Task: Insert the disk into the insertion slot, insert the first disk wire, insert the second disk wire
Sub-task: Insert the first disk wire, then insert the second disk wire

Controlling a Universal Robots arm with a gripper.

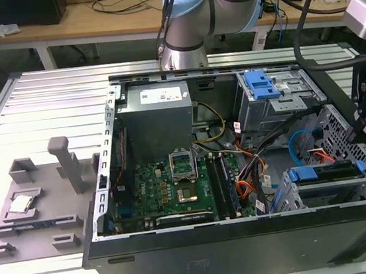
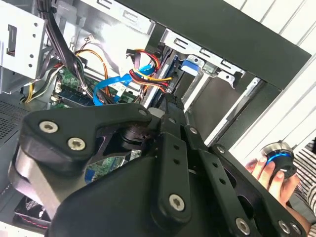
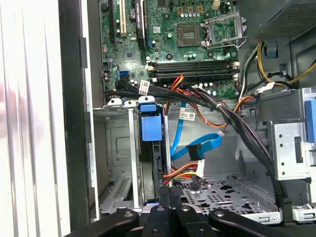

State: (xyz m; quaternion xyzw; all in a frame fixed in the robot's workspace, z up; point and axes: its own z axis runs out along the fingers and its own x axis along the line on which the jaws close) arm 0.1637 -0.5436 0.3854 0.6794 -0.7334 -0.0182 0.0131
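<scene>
Open computer case (image 1: 237, 250). The disk (image 3: 149, 128) sits in the slot (image 3: 118, 153) at a case corner. The gripper (image 3: 168, 193) is at the disk's end, its fingers seemingly clenched together beside coloured wires (image 3: 183, 173).

**Three cameras, one open case**

The exterior view looks down from well apart on the whole computer case (image 1: 250, 249). Both wrist views look into it from near and share the disk (image 3: 150, 126) (image 2: 190, 65) and the blue cable (image 3: 207, 144) (image 2: 106, 91).
</scene>
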